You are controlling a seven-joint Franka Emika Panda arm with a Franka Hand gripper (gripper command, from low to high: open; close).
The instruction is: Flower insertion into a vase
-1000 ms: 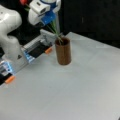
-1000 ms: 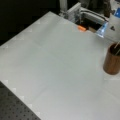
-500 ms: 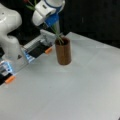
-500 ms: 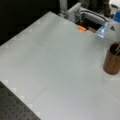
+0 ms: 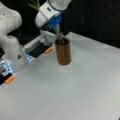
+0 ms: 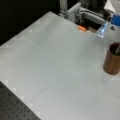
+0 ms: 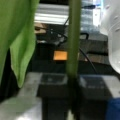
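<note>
Jaws of the gripper (image 5: 58, 28) clamp the thin green flower stem (image 5: 59, 37), its foot inside the dark brown cylindrical vase (image 5: 63, 52). Stem likely light, flexible; hold mid-stem.

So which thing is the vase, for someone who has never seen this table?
Start at the white table. Near its back edge, right under the gripper, the vase stands upright: a plain dark brown cylinder with straight sides and a round mouth. It is the only brown thing there, with a green flower stem running down into its mouth; the small orange tabs beside it lie flat.
</note>
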